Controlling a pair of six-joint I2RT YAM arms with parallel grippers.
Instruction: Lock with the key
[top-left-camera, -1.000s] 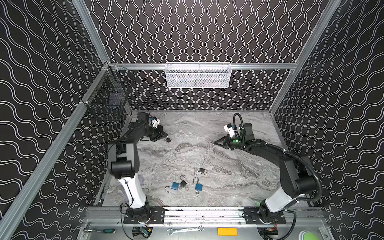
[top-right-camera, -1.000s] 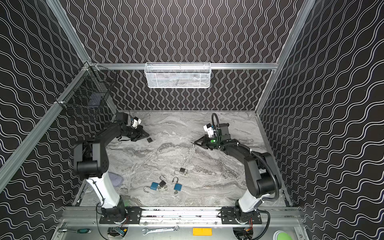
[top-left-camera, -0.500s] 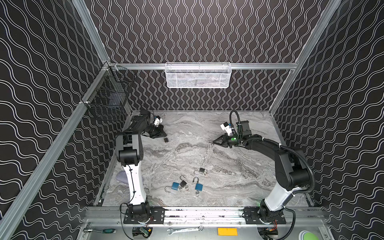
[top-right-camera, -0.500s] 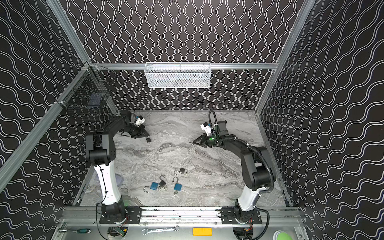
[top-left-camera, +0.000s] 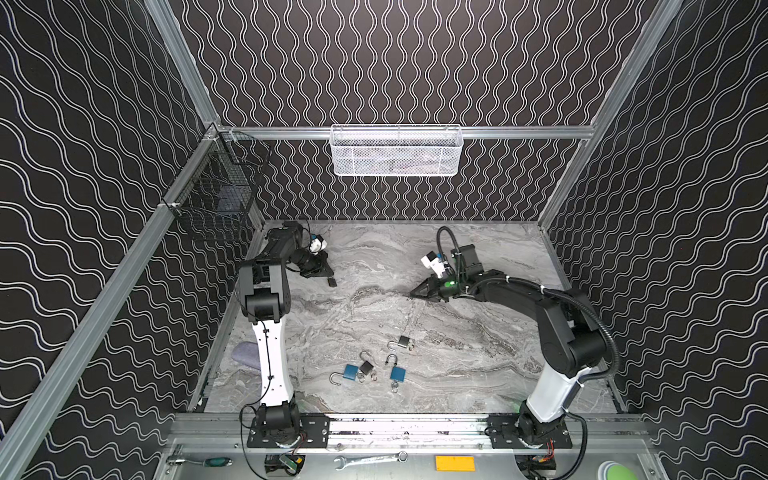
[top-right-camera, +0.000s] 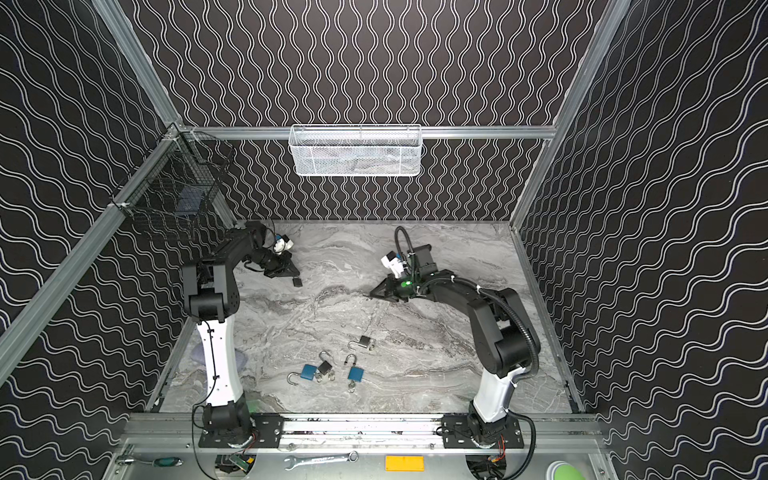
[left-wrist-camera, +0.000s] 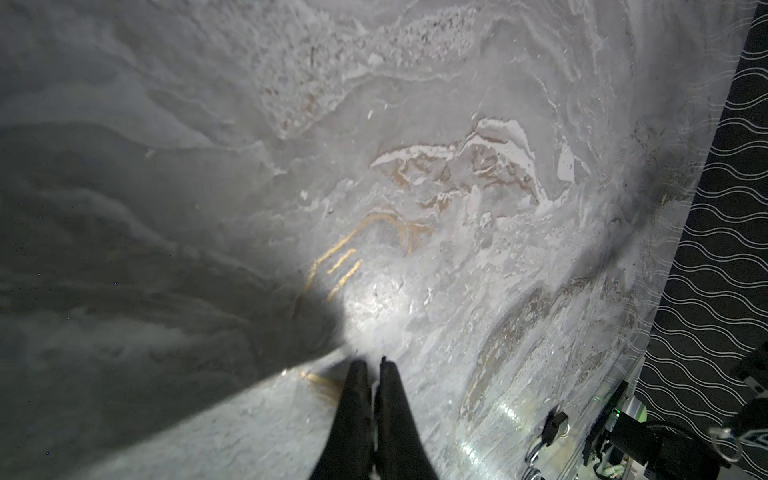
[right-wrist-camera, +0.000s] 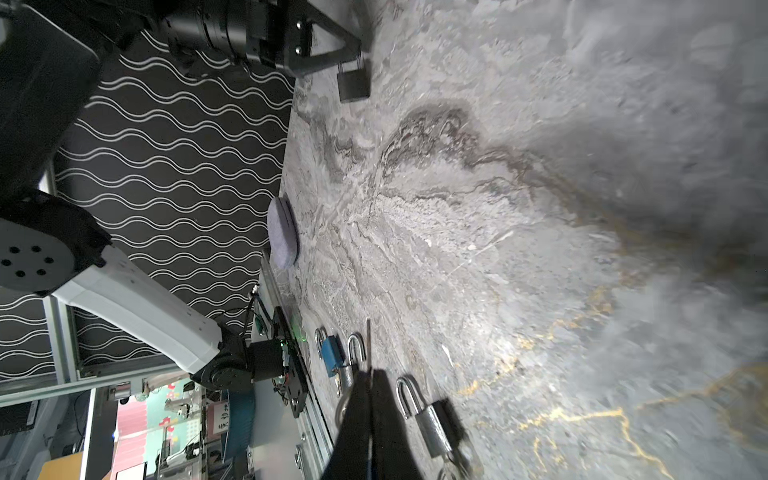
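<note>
My right hand (right-wrist-camera: 370, 374), pinched on thin metal sliver (right-wrist-camera: 368, 340), likely key, crept toward middle; left hand (left-wrist-camera: 376, 368), closed on shackle, held small black padlock (right-wrist-camera: 353, 85). Insertion pending.

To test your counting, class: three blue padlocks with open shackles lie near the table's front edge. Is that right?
No: two blue padlocks, not three, lie there with open shackles. The black padlock and silver padlock beside them make up the rest. Both top views show it.
</note>
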